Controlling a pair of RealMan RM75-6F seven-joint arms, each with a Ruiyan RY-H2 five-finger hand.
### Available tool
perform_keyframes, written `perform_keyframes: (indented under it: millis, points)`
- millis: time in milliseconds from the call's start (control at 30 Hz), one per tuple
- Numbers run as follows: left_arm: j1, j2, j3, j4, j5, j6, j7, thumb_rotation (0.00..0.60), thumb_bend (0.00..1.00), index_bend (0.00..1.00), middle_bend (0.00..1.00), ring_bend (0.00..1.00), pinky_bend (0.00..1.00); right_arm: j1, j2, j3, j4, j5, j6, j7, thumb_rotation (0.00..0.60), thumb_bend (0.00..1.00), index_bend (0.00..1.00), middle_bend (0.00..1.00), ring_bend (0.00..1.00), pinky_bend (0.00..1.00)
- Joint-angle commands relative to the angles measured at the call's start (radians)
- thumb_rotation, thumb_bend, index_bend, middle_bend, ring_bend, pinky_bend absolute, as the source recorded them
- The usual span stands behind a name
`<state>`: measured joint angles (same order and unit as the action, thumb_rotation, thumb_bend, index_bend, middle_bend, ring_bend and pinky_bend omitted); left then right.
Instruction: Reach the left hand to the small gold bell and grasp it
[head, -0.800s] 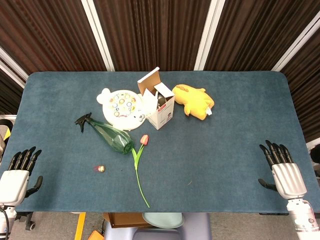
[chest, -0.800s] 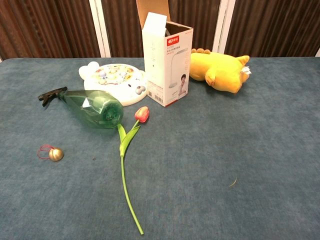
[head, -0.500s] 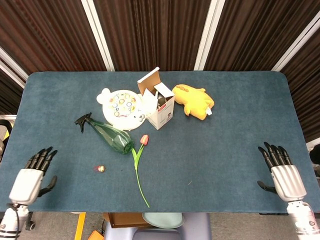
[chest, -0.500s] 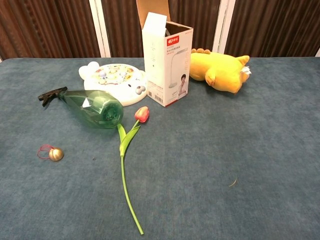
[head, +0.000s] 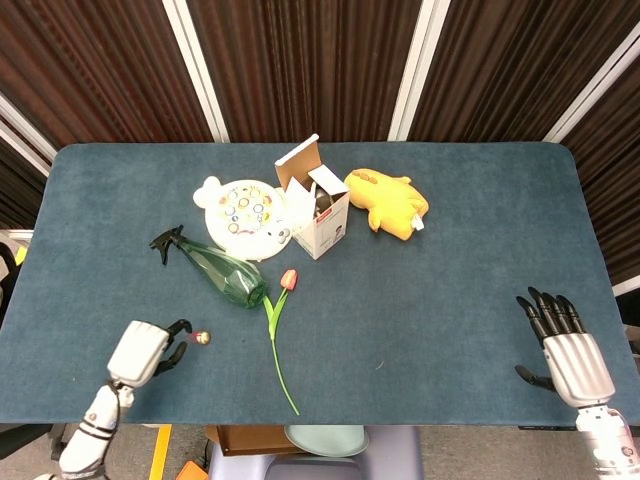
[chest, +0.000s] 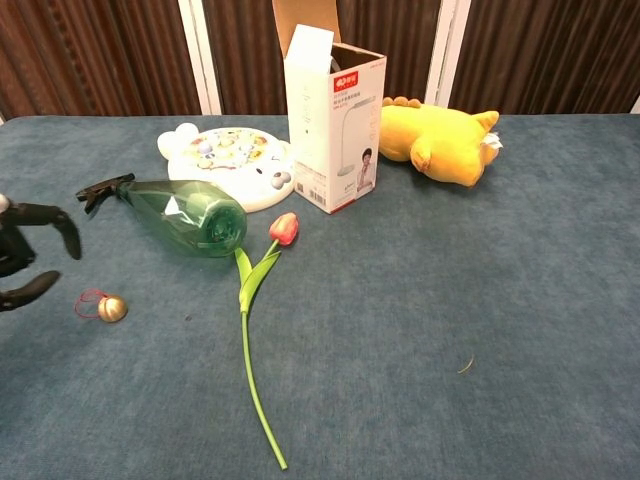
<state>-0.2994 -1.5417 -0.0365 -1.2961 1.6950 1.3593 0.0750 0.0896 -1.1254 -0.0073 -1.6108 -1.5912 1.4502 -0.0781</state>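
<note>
- One change matters: the left hand (head: 148, 349) has swept in from the tabletop's (head: 450, 300) edge and now hovers just beside the small gold bell (head: 203, 338), fingers apart, holding nothing.
- The bell lies untouched, near the green spray bottle's (head: 222, 272) base.
- The right hand (head: 562, 346) stays open, well apart from the bell.
- The reach looks nearly finished; closing on the bell remains.

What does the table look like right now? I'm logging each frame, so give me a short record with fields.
target: small gold bell with red loop, lying on table
left hand: beside the bell, fingers apart, not touching it
right hand: at the table's near right edge, fingers spread, holding nothing
nearest neighbours: green spray bottle on its side; tulip lying flat
far side: round toy, open carton, yellow plush
</note>
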Motion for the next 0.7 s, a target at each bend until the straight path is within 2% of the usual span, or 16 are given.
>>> perform_keyframes:
  millis: [33, 300, 700]
  points:
    - [-0.034, -0.048, -0.017, 0.043, -0.022, -0.027, 0.007, 0.600, 0.44, 0.51, 1.00, 1.00, 1.00, 0.003, 0.007, -0.003, -0.005, -0.001, -0.008, 0.008, 0.600, 0.24, 0.00, 0.00, 0.00, 0.00]
    - [-0.061, -0.086, -0.013, 0.095, -0.063, -0.077, 0.016, 0.600, 0.43, 0.47, 1.00, 1.00, 1.00, 0.008, 0.007, 0.000, -0.008, 0.012, -0.023, 0.016, 0.600, 0.24, 0.00, 0.00, 0.00, 0.00]
    - [-0.072, -0.089, 0.012, 0.119, -0.101, -0.120, 0.053, 0.600, 0.43, 0.43, 1.00, 1.00, 1.00, 0.011, -0.006, 0.004, -0.009, 0.024, -0.033, 0.001, 0.600, 0.24, 0.00, 0.00, 0.00, 0.00]
